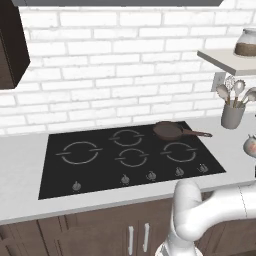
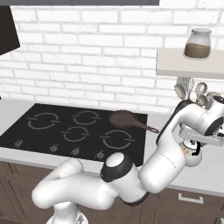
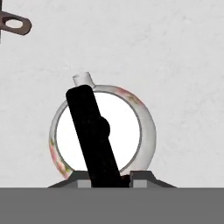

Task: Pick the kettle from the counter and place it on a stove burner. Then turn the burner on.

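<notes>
My end effector [image 3: 109,179] at bottom centre is clenched on the kettle [image 3: 103,131] handle; rigid, light, likely to swing.

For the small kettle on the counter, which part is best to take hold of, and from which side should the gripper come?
Grip the kettle by its thin black arched handle, coming straight down from above. The handle crosses over the lid and stands clear of the round body, which looks too wide and smooth for a sure grip. In the hand view the gripper sits at the handle, one finger on each side, apparently closing across it.
</notes>
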Robot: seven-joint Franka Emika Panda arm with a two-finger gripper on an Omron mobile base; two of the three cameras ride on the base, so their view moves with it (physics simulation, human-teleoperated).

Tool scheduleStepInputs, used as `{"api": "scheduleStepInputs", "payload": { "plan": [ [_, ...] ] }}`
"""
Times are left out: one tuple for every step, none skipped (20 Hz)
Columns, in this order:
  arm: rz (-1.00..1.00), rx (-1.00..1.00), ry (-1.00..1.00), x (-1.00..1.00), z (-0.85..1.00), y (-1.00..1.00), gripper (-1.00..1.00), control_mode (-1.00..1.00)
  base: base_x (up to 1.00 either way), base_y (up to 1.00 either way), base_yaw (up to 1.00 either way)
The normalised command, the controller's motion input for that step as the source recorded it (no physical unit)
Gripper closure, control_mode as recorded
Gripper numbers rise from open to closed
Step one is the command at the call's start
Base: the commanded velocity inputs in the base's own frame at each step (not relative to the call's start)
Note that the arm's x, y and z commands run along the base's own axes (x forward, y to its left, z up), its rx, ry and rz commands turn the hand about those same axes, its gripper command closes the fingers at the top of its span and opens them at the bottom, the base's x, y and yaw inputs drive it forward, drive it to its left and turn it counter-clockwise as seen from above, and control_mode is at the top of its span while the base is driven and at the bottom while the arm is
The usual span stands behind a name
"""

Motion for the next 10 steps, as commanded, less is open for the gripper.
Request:
{"api": "scheduleStepInputs", "payload": {
  "plan": [
    [0.00,-0.01,-0.16,-0.71,0.29,0.37,1.00,-1.00,0.00,0.00,0.00],
    [0.00,-0.01,-0.20,-0.76,0.29,0.43,1.00,-1.00,0.00,0.00,0.00],
    [0.00,0.00,-0.21,-0.71,0.33,0.46,1.00,-1.00,0.00,0.00,0.00],
    [0.00,-0.01,-0.23,-0.65,0.34,0.53,1.00,-1.00,0.00,0.00,0.00],
    [0.00,-0.01,-0.23,-0.57,0.32,0.58,1.00,-1.00,0.00,0.00,0.00],
    [0.00,-0.03,-0.23,-0.53,0.30,0.61,1.00,-1.00,0.00,0.00,0.00],
    [0.00,-0.03,-0.22,-0.48,0.29,0.66,1.00,-1.00,0.00,0.00,0.00],
    [0.00,-0.05,-0.21,-0.44,0.30,0.71,1.00,-1.00,0.00,0.00,0.00],
    [0.00,-0.07,-0.19,-0.40,0.29,0.76,1.00,-1.00,0.00,0.00,0.00],
    [0.00,-0.09,-0.16,-0.37,0.29,0.81,1.00,-1.00,0.00,0.00,0.00]
  ]
}}
